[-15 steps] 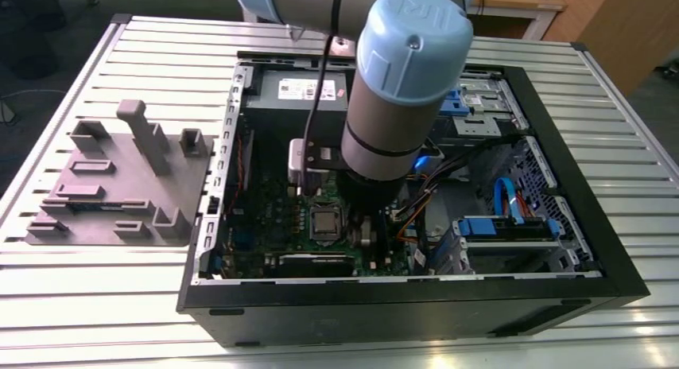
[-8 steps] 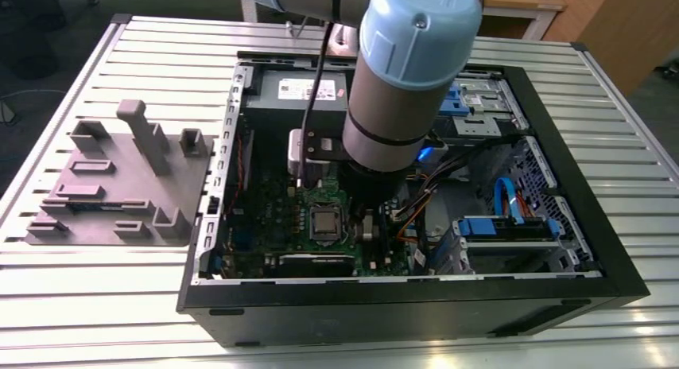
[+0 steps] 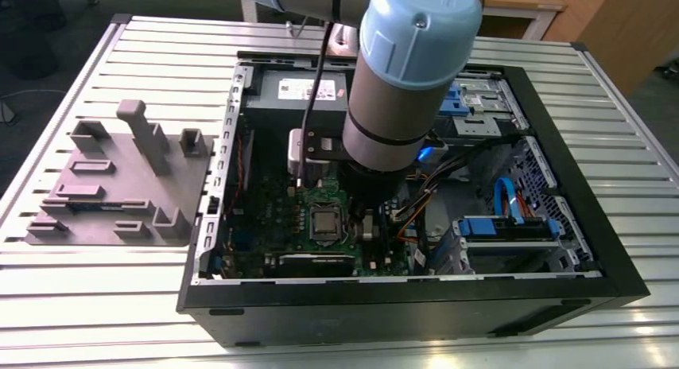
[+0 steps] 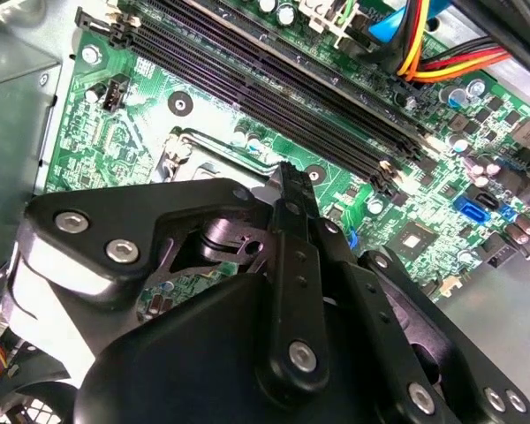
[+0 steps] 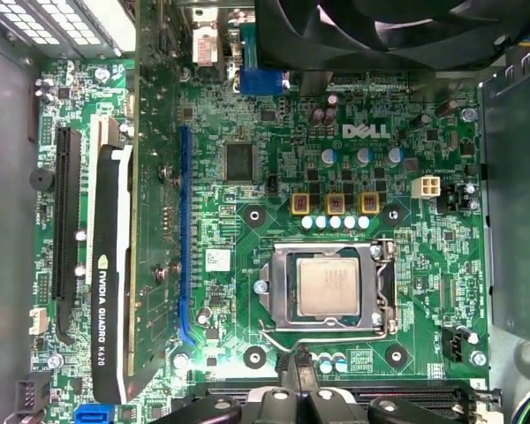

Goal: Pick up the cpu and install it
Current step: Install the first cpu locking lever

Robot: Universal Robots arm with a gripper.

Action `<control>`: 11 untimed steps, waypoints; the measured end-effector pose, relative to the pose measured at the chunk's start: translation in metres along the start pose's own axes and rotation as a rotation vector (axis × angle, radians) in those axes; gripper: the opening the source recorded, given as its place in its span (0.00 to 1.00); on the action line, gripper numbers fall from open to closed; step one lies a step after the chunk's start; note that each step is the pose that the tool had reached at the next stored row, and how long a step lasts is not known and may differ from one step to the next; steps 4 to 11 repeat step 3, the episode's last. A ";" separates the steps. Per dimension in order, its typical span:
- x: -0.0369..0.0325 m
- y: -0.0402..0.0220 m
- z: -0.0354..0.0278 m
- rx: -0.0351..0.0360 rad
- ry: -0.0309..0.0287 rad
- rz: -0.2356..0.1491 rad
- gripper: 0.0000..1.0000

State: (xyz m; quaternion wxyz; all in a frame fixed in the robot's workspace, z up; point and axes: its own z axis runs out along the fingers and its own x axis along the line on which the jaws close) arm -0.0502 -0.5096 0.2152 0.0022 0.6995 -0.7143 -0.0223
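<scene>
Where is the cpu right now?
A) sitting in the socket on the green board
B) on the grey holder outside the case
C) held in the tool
A: in the first wrist view the cpu lies flat inside the socket frame on the green board.

The cpu (image 5: 329,290) lies in its socket (image 5: 283,311) on the motherboard (image 5: 274,115).

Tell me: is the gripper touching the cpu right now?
Apart. In the first wrist view the cpu lies in its socket frame, with bare green board between it and the gripper.
</scene>
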 end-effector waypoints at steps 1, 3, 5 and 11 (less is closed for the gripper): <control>0.0000 0.0000 0.0000 0.0000 0.0000 0.000 0.10; 0.0000 0.0000 -0.0001 0.0001 0.0000 0.000 0.10; 0.0000 0.0000 -0.0001 0.0001 0.0000 0.000 0.10; 0.0000 0.0000 -0.0001 0.0001 0.0000 0.000 0.10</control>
